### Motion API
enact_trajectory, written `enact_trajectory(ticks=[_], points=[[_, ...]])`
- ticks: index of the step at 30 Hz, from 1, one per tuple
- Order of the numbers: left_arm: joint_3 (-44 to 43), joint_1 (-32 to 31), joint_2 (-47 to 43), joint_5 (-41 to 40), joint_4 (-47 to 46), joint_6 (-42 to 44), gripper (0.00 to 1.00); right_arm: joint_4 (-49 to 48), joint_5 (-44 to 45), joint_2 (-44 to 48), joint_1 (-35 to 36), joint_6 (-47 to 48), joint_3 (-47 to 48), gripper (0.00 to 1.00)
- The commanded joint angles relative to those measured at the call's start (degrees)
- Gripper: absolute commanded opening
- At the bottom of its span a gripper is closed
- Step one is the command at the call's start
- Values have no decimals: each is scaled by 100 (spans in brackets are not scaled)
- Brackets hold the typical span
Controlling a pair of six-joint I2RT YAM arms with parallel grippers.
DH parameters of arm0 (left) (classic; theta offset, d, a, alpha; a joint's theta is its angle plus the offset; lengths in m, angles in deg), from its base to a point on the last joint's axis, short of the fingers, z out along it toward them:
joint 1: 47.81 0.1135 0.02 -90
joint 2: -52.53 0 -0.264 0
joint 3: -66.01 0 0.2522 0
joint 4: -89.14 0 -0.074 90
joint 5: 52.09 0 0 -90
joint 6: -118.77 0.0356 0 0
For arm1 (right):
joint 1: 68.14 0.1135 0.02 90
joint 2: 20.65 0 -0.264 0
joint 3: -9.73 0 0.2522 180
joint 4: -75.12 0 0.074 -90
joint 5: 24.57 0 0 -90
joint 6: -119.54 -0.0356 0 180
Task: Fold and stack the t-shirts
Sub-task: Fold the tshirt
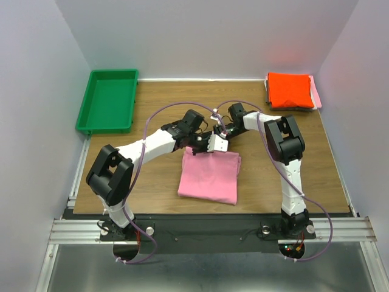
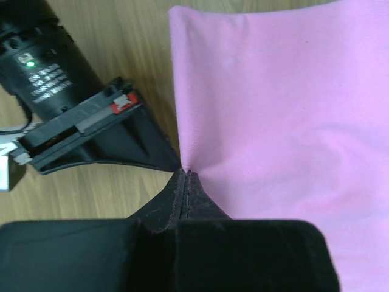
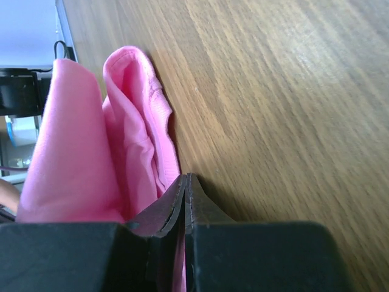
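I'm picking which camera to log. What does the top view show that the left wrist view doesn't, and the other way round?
Only top: the green tray, the orange shirt at the far right, and the full outline of the pink shirt. Only left wrist: the left gripper seen close, shut on that shirt's edge, with the cloth creasing at the pinch. Both: the pink shirt, the right gripper and the table.
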Motion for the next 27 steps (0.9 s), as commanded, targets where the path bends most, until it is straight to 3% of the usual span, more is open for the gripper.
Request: enact_trajectory(ticks=[1, 10, 13, 17, 19, 23, 27], points=[[-216, -3, -31, -122, -537, 67, 0, -2, 0, -53, 77, 222, -114, 6], [-110, 102, 645, -201, -1170, 375, 1, 7, -105, 26, 77, 169, -149, 5], [-145, 102, 812, -245, -1259, 410, 13, 16, 43, 78, 77, 160, -88, 6], [-250, 111, 699, -263, -1049, 471, 28, 24, 779, 245, -19, 56, 333, 21], [-443, 216, 402, 34, -759, 193, 35, 59, 1210, 316, -229, -50, 832, 40], [-926, 532, -47, 422, -118, -544, 39, 139, 1485, 526, -730, -7, 1501, 50], [-902, 1042, -504, 1168, 138, -1759, 39, 183, 1284, 1088, -1038, -59, 1566, 47]])
